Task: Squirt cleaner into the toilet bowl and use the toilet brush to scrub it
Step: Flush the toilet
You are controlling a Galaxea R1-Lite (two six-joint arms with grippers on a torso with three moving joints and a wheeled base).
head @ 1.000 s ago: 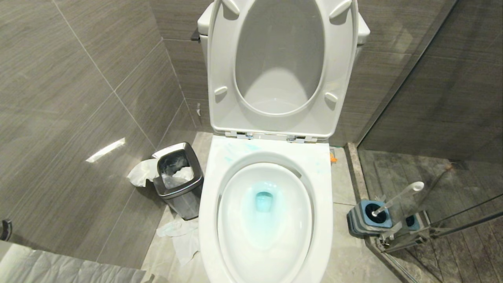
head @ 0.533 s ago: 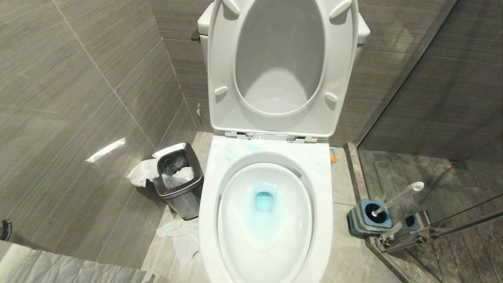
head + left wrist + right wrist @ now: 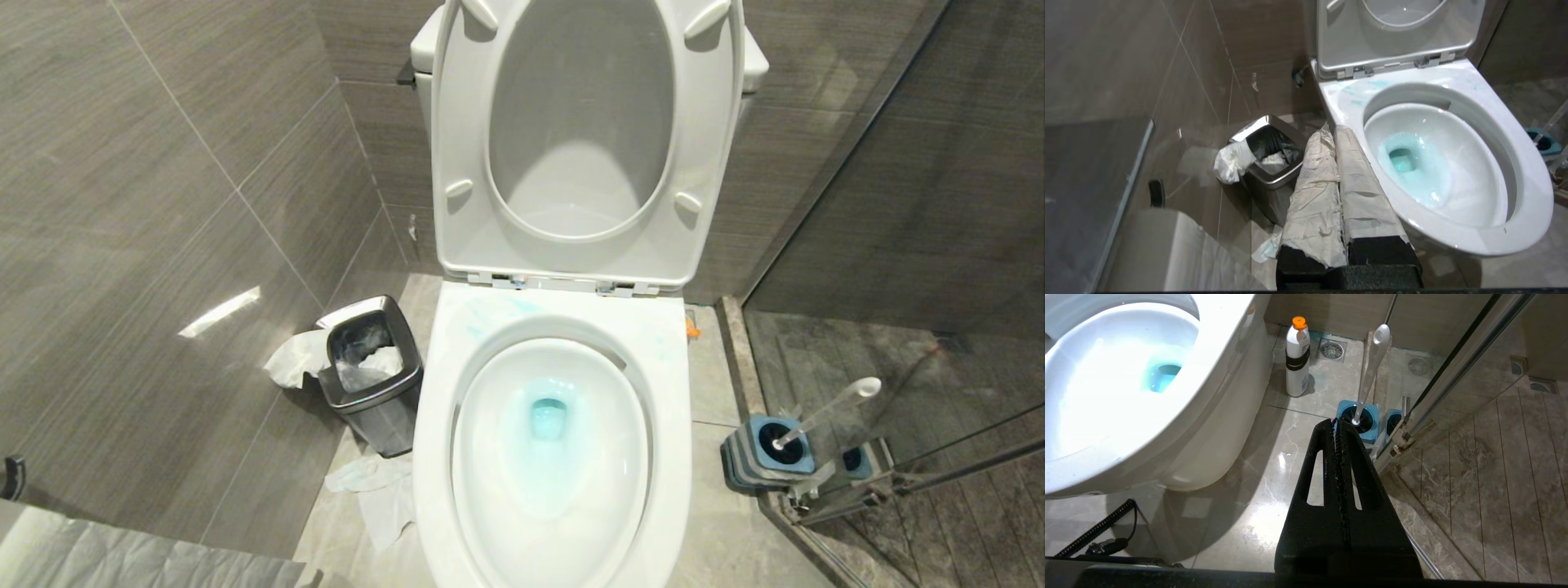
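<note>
A: Toilet bowl (image 3: 678, 457) stood in the middle of the head view, its seat and lid (image 3: 457, 147) raised against the far wall. What was in the basin?

B: Cleaner (image 3: 545, 420) showed as turquoise water pooled around the drain, with a paler tint spreading toward the near side of the basin. Faint blue-green smears also marked the far left of the flat rim, just in front of the hinges.

A: And the toilet brush?

B: The toilet brush (image 3: 829, 406) sat on the floor to the right of the bowl, its head down in the blue-topped holder (image 3: 755, 453) and its pale stick leaning right toward the glass partition (image 3: 939, 204). In the right wrist view a white bottle (image 3: 1297, 359) with an orange cap stood on the tiles between the bowl and the holder, farther back.

A: Where were the grippers?

B: Neither appeared in the head view. The left gripper (image 3: 1333, 132), its fingers wrapped in crumpled white paper, had them pressed together with nothing between; it hung over the gap between the bowl's left edge and the steel waste bin (image 3: 1274, 179). The right gripper (image 3: 1336, 424) had its black fingers closed flat against each other, empty, pointing at the holder from the near side.

A: Anything else on the floor?

B: Crumpled tissue (image 3: 380, 490) lay by the bin.
</note>
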